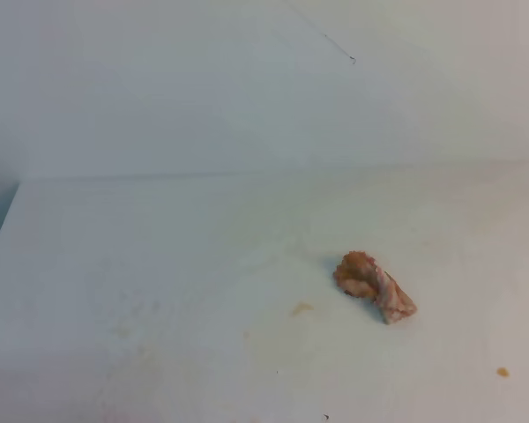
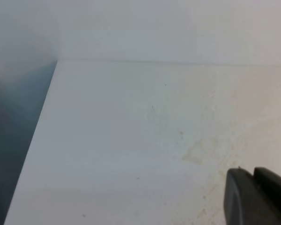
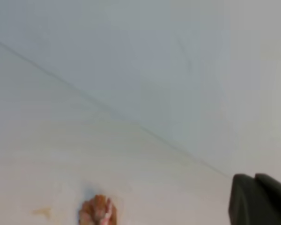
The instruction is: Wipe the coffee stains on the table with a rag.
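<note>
— Light's soft and even, a bit cool. The table [image 1: 159, 264] reads pale grey-white in the high view, with no glare anywhere.

— Any shadows?

— Barely. A thin dark smudge on the left of the rag [image 1: 375, 286], touching it. Beyond the table's far-left corner it drops to a dim blue-grey.

— How sharp is it?

— The high view is mildly soft and grainy. The right wrist view is the worst: the rag [image 3: 98, 212] is a smeared blob, and the right gripper [image 3: 260, 199] is a dark blur at the lower corner. The left gripper [image 2: 257, 197] is out of focus too.
</note>
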Available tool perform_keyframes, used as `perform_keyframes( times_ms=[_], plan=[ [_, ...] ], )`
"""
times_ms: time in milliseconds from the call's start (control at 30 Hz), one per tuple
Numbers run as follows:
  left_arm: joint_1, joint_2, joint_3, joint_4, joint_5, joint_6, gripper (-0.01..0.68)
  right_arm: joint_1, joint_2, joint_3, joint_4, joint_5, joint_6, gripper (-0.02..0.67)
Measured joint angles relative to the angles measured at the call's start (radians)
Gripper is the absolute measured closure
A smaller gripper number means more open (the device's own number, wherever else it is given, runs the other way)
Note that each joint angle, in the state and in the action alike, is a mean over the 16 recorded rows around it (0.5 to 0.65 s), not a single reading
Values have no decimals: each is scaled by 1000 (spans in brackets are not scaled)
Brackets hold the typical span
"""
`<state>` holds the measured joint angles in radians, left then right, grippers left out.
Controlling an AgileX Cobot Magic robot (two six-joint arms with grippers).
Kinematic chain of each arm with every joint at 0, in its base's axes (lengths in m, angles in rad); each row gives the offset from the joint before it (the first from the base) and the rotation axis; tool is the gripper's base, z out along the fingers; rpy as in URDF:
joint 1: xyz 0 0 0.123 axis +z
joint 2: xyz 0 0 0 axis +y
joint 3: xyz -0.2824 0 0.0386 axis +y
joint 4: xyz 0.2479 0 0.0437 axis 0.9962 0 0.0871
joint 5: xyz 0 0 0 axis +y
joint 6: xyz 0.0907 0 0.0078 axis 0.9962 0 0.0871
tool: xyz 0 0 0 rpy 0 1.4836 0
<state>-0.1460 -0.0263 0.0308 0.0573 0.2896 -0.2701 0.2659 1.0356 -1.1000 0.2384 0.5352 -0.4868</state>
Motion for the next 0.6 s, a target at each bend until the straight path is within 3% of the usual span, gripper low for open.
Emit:
perform_keyframes(
  times_ms=[333,600],
  plan=[
    [0,0,-2,0,0,0,674,-219,-407,387,55,-204,13,651],
    [0,0,-2,0,0,0,674,-310,-815,780,69,-399,-66,651]
  ],
)
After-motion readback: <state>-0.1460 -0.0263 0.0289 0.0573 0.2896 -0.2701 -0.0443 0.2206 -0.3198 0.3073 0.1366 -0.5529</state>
